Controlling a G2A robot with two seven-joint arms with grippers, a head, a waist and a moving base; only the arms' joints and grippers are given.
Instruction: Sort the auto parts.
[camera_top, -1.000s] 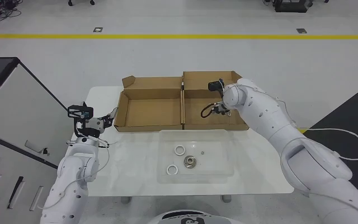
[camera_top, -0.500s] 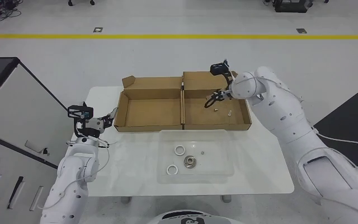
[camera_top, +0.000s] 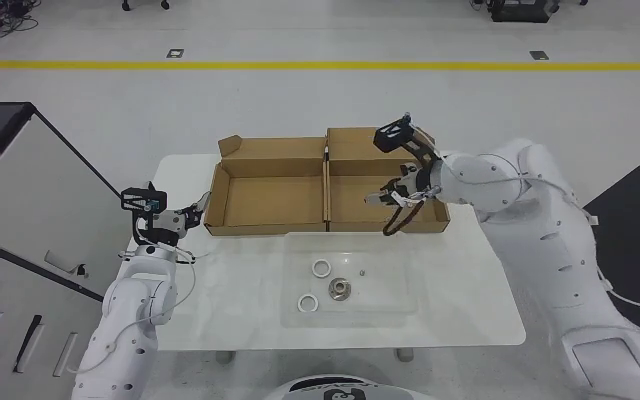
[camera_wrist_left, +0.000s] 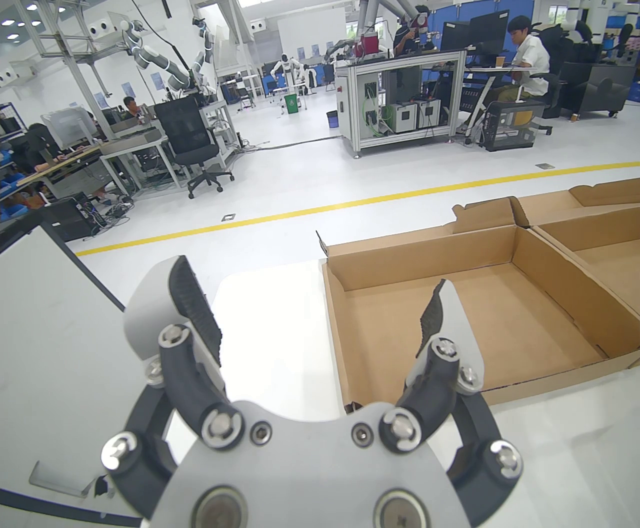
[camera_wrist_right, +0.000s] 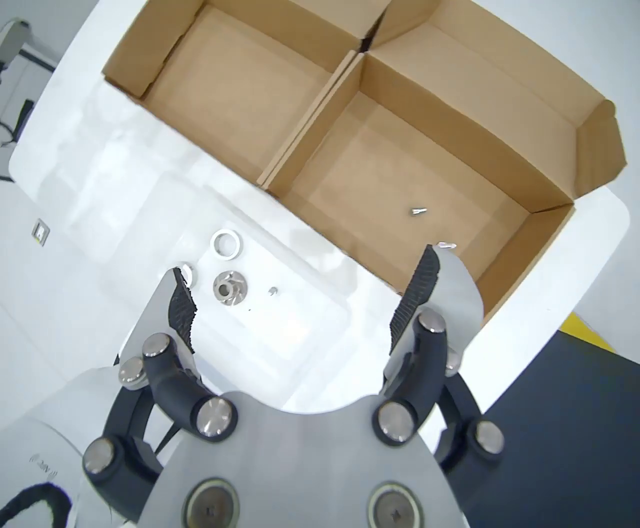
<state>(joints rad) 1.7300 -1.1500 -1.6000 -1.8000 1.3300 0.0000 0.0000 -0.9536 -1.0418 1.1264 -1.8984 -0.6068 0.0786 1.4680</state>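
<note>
Two open cardboard boxes stand side by side, the left box (camera_top: 268, 195) bare inside. In the right box (camera_wrist_right: 360, 165) lie two small metal screws, one screw (camera_wrist_right: 416, 211) mid-floor and the other (camera_wrist_right: 446, 245) near a corner. A clear tray (camera_top: 385, 300) in front holds two white rings (camera_top: 322, 267) (camera_top: 308, 302), a metal flanged hub (camera_wrist_right: 230, 287) and a tiny part (camera_wrist_right: 272, 291). My right gripper (camera_wrist_right: 304, 267) hangs open and holds nothing above the right box's front rim. My left gripper (camera_wrist_left: 311, 280) stands open and holds nothing beside the left box (camera_wrist_left: 465, 310), at the table's left edge.
The white table (camera_top: 240, 290) has free room left of the tray. Box flaps (camera_top: 232, 147) stick up at the back. A grey panel (camera_top: 50, 190) stands off the table's left side.
My right gripper has risen out of the right box and come forward to its front rim, over the tray's edge. The two screws now lie on the box floor. The left arm kept still.
</note>
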